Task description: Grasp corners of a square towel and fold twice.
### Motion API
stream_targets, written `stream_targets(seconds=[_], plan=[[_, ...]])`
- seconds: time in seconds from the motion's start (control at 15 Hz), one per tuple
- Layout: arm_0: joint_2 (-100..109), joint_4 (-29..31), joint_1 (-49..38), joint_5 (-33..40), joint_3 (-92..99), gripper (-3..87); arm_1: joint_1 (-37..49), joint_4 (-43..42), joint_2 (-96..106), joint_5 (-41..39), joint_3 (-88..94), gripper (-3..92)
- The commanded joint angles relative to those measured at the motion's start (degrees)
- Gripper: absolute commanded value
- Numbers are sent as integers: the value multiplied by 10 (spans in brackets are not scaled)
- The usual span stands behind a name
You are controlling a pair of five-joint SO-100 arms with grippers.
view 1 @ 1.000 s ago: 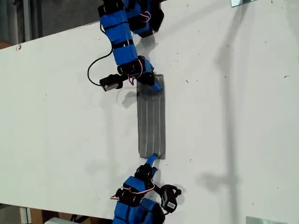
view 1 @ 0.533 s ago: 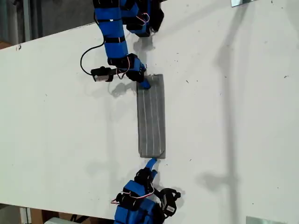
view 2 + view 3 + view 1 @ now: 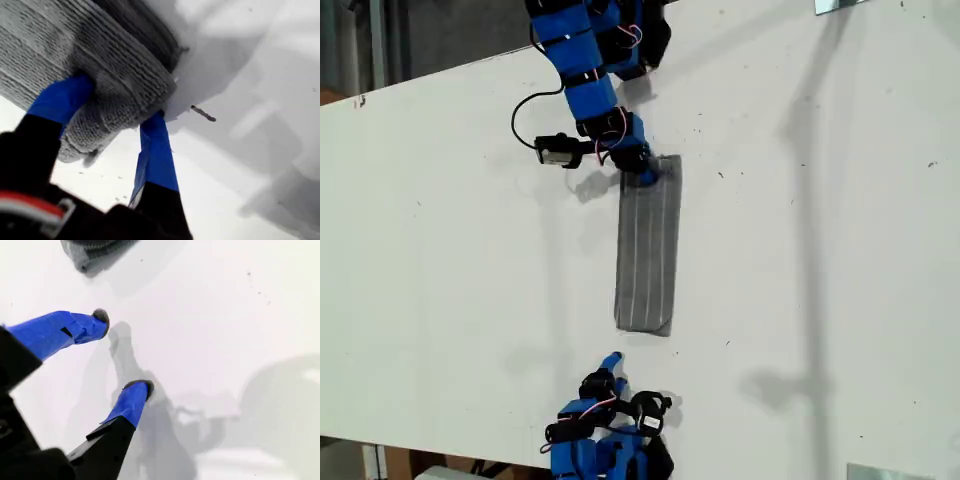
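While the towel (image 3: 647,245) lies folded into a long, narrow grey strip down the middle of the white table (image 3: 820,250), my first gripper (image 3: 645,176) is clamped on its far end, near the top of the exterior view. Up close in the first wrist view, that end of the towel (image 3: 95,65) is a thick, soft bundle of ribbed knit, several layers deep, bunched and rounded where it bulges between the two blue-taped fingers (image 3: 159,150), which pinch it from either side. Thin pale stripes run lengthwise along the strip in the exterior view, and the whole band sits slightly tilted, its near end a little further toward that view's left than its far end. That near end lies flat on the table with softly rounded corners (image 3: 665,330). My second gripper (image 3: 611,361) sits near the bottom of the exterior view, apart from the cloth. In the second wrist view its jaws stand spread with nothing between them, the blue fingers (image 3: 131,400) tipped in dark rounded pads over bare, smooth white tabletop, and only a small grey edge of the towel (image 3: 92,252) shows beyond them.
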Motion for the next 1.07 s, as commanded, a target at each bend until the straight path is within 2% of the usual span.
stream_targets(seconds=[0.0, 0.13, 0.2, 0.4, 0.73, 1.0], plan=[[9, 1, -102, 46, 10, 227, -49, -43, 32, 46, 29, -1], [25, -7, -193, 105, 18, 226, -87, -53, 63, 113, 61, -1], [19, -15, -211, 123, 18, 226, -103, -13, 78, 154, 58, -1], [16, -18, -207, 114, 21, 224, -133, 153, 185, 243, 32, -1], [20, -17, -207, 106, 25, 223, -127, 347, 354, 250, -54, -1], [21, -17, -207, 105, 26, 223, -102, 451, 299, 242, -199, -1]])
